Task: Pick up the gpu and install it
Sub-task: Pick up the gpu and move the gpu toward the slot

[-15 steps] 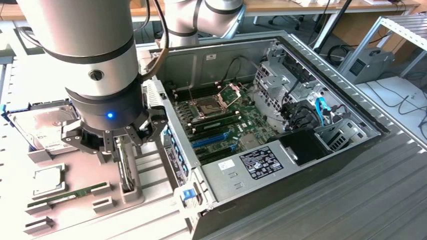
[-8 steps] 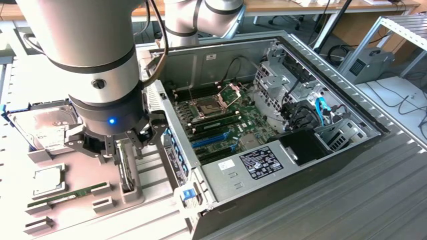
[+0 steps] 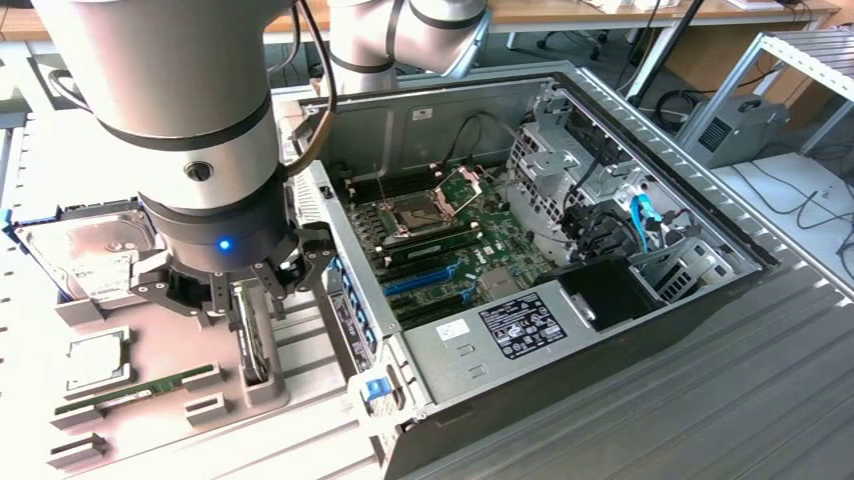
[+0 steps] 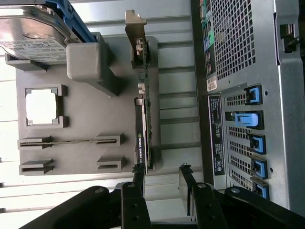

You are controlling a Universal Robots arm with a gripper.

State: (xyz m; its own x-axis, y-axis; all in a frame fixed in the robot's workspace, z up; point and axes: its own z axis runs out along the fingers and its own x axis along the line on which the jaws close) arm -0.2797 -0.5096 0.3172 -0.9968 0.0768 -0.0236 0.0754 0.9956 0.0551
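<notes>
Ribbed grey bench (image 3: 667, 400), carrying one parts tray (image 3: 147, 345) and one open computer case (image 3: 707, 215).

Item 1: gpu (image 4: 144, 119), count one. Black card standing on its long edge in a slot along the tray's side that faces the case, not yet lifted. In the wrist view its long axis runs straight toward the fingers, with the metal bracket at the end away from them.

Item 2: gripper (image 4: 161, 172), count one, two fingers (image 4: 139, 177) spread apart, holding nothing. It hangs directly above the gpu, and the card's near end appears closer to one finger than centred in the gap.

Item 3: hard drive (image 4: 33, 33), count one, at the tray's corner beyond the bracket end.

Item 4: processor chip (image 4: 42, 107), count one, mid-tray.

Item 5: memory stick (image 4: 71, 141), count one, lying at right angles to the gpu.
</notes>
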